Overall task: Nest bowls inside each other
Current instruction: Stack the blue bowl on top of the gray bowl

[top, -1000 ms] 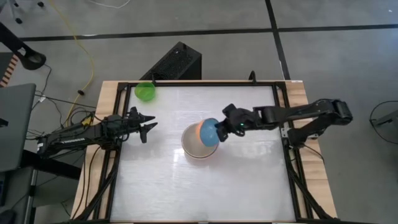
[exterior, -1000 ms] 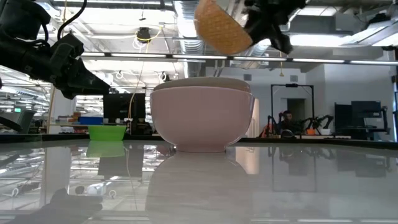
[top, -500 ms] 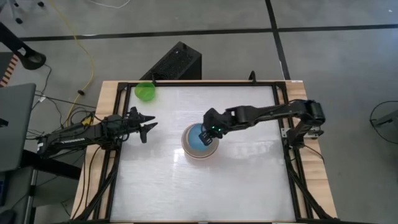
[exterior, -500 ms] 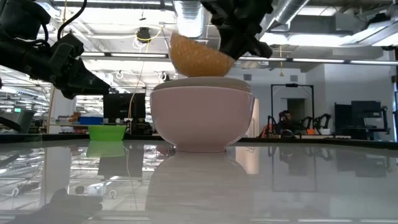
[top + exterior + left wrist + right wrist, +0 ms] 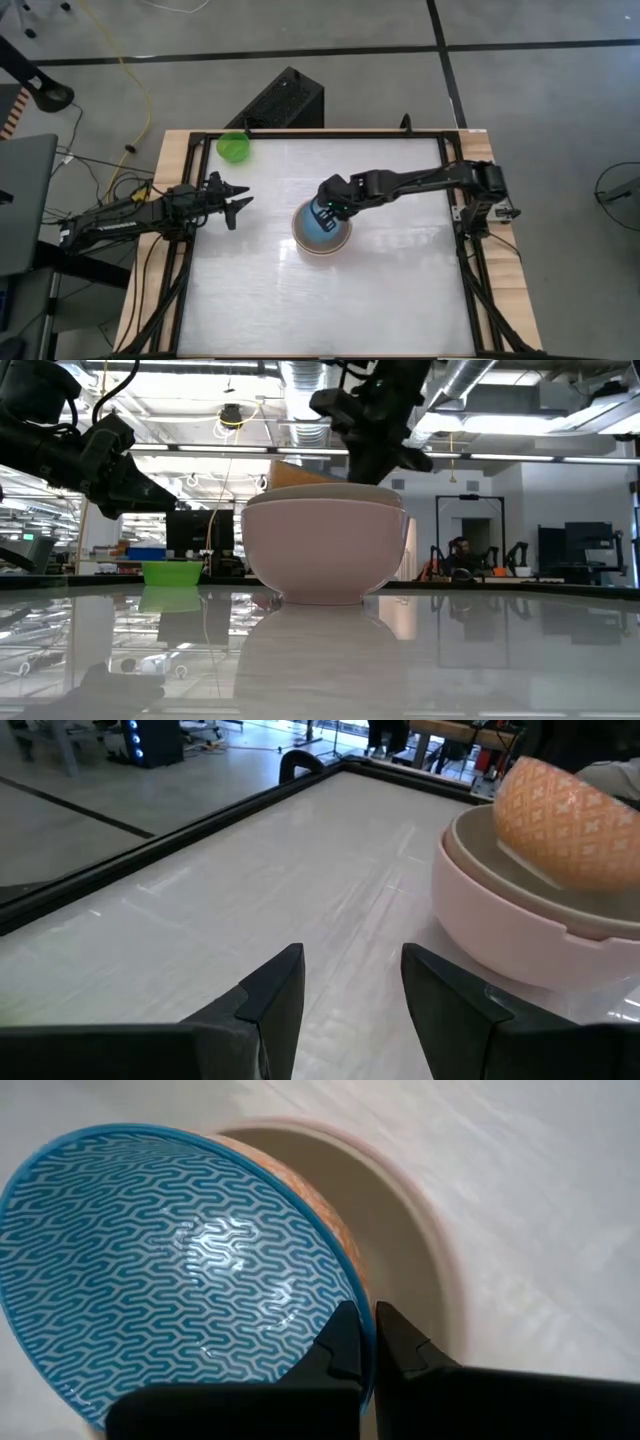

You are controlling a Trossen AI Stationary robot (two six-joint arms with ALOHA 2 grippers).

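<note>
A pink bowl [image 5: 325, 555] stands on the white table with a grey-beige bowl [image 5: 490, 855] nested in it. My right gripper [image 5: 327, 207] is shut on a small bowl, blue-patterned inside [image 5: 170, 1260] and orange-patterned outside [image 5: 560, 815]. That bowl sits tilted, sunk mostly into the grey-beige bowl. A green bowl [image 5: 234, 147] stands alone at the table's far left corner. My left gripper [image 5: 350, 990] waits open at the table's left edge, pointing level toward the stack. My right gripper pinches the small bowl's rim [image 5: 362, 1318], one finger inside on the blue face and one outside on the orange wall. The fingers slant down from above and from the table's right. The bowl is tilted, its lower part inside the grey-beige bowl; whether it touches there is hidden.
A black frame [image 5: 300, 133] runs along the table's edges. Bare white tabletop [image 5: 330, 310] lies near and to the right of the stack. A black box [image 5: 285, 100] stands on the floor beyond the far edge.
My right gripper has gone toward the table's left and down, tipping more steeply downward, still shut on the small bowl. The bowl, held high over the right side of the stack before, has come down and sunk into the grey-beige bowl.
</note>
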